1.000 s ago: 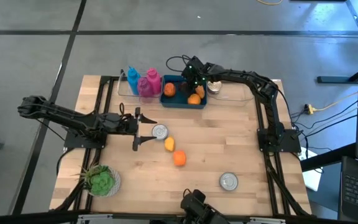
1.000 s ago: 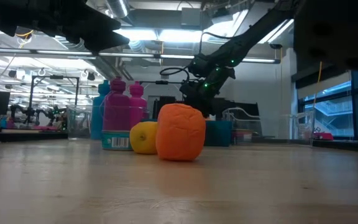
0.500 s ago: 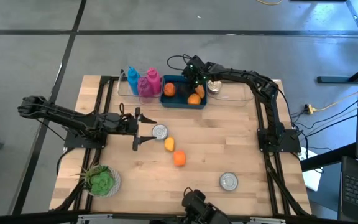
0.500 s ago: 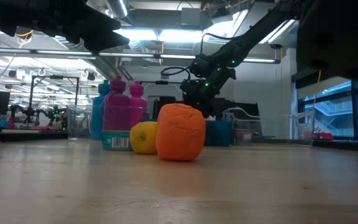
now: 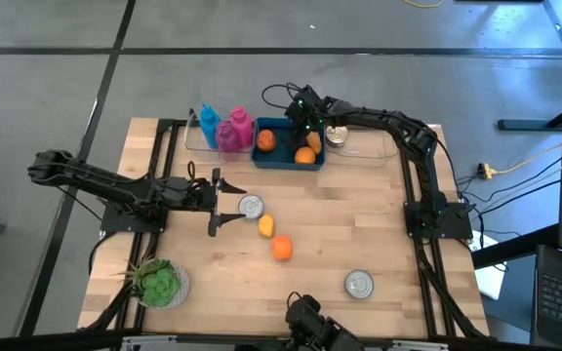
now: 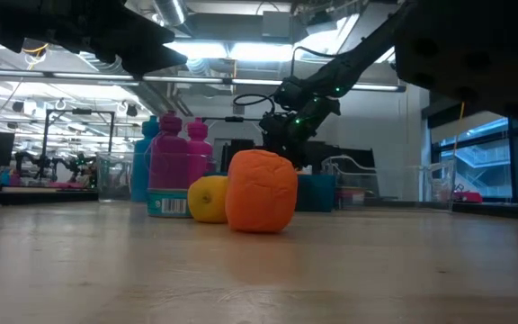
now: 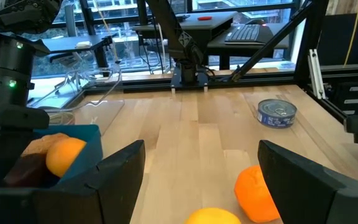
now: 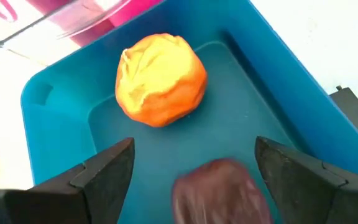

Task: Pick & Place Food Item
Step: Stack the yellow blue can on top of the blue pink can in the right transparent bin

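A can (image 5: 359, 284) lies nearest on the counter (image 5: 359, 214). Mid-counter, the left hand (image 5: 224, 207) waits, fingers spread, by a second can (image 5: 251, 206), a lemon (image 5: 265, 226) and an orange (image 5: 282, 249). Farthest, the right hand (image 8: 188, 180) hangs released over the blue bin (image 8: 278, 81), with a brown food piece (image 8: 219, 190) and another orange (image 8: 160, 78) inside it.

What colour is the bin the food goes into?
The bin is teal blue, clearest in the right wrist view.
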